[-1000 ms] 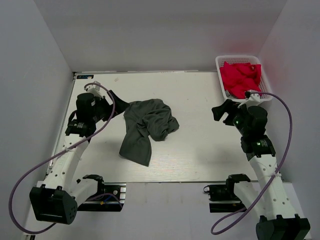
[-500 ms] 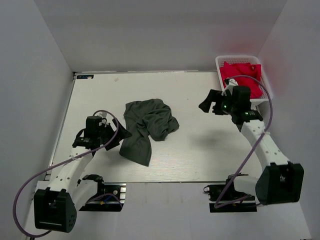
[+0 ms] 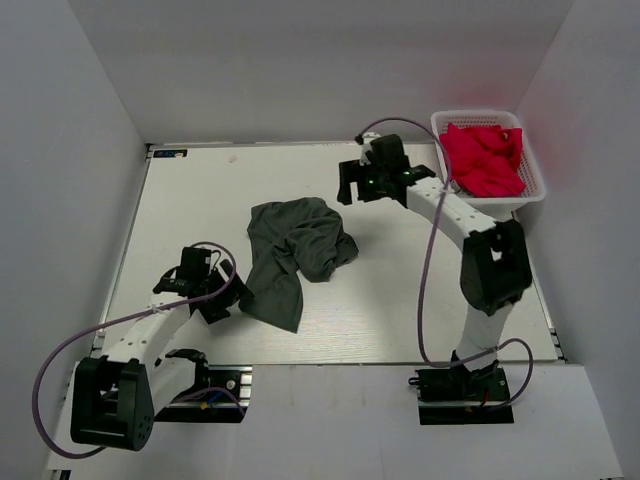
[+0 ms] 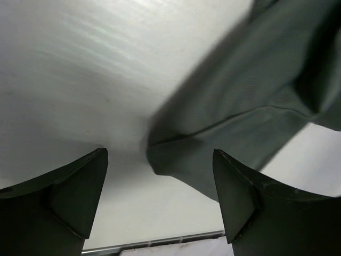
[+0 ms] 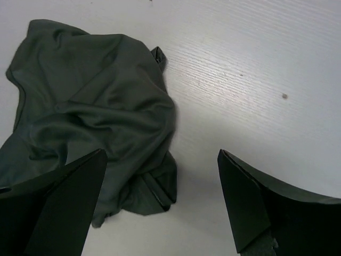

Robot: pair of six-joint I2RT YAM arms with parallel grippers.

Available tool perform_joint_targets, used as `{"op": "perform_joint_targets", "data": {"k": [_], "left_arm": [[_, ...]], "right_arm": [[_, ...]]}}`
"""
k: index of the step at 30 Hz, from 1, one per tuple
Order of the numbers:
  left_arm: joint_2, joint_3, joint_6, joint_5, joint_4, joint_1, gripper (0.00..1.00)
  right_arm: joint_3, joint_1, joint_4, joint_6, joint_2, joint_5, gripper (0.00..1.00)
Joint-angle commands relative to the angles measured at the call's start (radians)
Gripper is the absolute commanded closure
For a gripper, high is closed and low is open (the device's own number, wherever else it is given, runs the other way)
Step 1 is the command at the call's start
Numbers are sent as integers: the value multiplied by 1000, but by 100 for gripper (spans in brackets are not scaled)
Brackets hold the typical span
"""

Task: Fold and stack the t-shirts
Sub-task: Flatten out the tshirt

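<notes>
While both grippers stand open & empty, the white mesh basket [image 3: 534, 175] sits at the far right corner of the table [image 3: 400, 300]. It holds the red-pink t-shirts [image 3: 485, 158], bunched in a loose heap that fills it approx to the rim. How many are in there can't be told from above.

The charcoal-grey t-shirt [image 3: 297, 245] lies crumpled on the table a bit left of centre, well apart from the basket. One long part trails toward the near edge.

The left gripper [image 3: 222, 298] is low at the near left, just beside that trailing part. In its wrist cam the fingers [image 4: 74, 186] are spread wide. A corner of the grey cloth lies flat on the table between them, not pinched.

The right gripper [image 3: 350, 184] is out over the far half of the table, between shirt & basket, near the shirt's far right edge, w/ the arm stretched long. Its wrist cam looks down on the grey heap. The fingers are wide apart & hold nothing. They don't touch the tabletop.
</notes>
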Motion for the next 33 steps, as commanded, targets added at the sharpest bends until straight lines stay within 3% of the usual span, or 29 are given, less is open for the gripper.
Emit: {"op": "perform_joint_targets", "data": {"k": [1,5,12,17,20,21,23,25,26,28,32,33], "left_arm": [[37,-36,-16,-3,59,-4,12],[66,-45,-34,-43,94,-25,16],[172,-56,-44,-123,150,-82,31],[249,-23,-44,-155,150,-131,58],[258,-13,-44,-192,150,-142,78],[258,1,-44,-201,150,-151,90],[267,35,-44,-217,150,-151,100],[258,62,-44,-244,150,-151,100],[258,93,-44,-253,150,-151,100],[246,136,-44,-304,124,-151,100],[204,305,-33,-411,78,-151,100],[189,331,-33,-422,62,-151,100]], "right_arm": [[148,57,-70,-56,114,107,10],[334,100,-132,-96,275,187,10],[445,164,-69,-119,436,211,10],[455,187,-18,-115,490,208,10],[453,192,20,-101,513,216,16],[452,195,25,-95,516,214,17],[452,192,37,-81,533,222,28],[450,192,40,-76,539,223,43],[444,192,43,-75,537,227,71],[430,190,57,-72,510,234,100],[308,194,161,-79,378,297,100],[256,191,208,-90,275,317,100]]}}
